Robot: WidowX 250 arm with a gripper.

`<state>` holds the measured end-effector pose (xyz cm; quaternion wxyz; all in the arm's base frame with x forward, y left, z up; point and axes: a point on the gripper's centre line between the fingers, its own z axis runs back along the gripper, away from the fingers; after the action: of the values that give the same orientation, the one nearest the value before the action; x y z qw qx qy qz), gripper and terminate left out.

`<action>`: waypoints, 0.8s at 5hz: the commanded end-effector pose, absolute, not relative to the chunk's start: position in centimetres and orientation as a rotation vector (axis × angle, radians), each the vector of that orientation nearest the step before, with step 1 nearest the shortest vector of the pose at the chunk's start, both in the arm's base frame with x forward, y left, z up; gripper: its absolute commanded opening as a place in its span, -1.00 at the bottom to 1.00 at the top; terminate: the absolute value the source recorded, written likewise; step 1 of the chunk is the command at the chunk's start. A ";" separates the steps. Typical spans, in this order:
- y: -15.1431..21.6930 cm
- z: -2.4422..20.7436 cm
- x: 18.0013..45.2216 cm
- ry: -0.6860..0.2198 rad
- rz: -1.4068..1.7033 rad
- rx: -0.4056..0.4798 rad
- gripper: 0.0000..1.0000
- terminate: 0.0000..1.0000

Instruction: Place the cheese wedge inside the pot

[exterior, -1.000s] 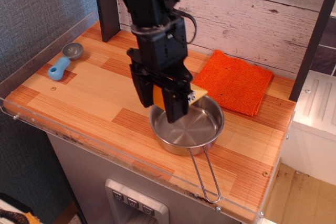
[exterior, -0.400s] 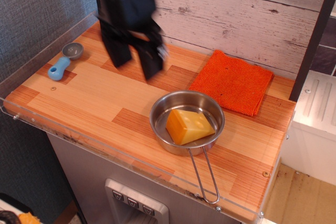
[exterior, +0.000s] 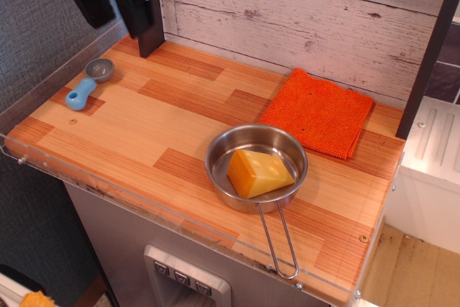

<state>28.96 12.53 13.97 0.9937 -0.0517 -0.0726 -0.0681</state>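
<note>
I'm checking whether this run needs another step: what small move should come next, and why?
Probably none beyond holding the arm clear. The cheese wedge lies inside the pot, free of any grip, and the tool is up at the far left corner, away from both. The task looks done.

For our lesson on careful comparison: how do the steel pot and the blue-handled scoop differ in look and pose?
The pot is wide and shallow, all metal, with a thin wire loop handle; the scoop is much smaller with a solid blue handle. The pot holds the cheese wedge; the scoop's bowl looks empty. Both have round bowls and rest on the wooden counter.
</note>
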 end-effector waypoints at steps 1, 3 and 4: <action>12.9 14.4 31.2 -0.107 -0.242 -0.029 1.00 -1.00; 14.4 12.9 30.9 -0.099 -0.164 -0.063 1.00 -1.00; 15.8 12.4 30.8 0.027 -0.202 -0.092 1.00 -1.00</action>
<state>30.39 14.76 10.30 0.9926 -0.0592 0.0323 -0.1005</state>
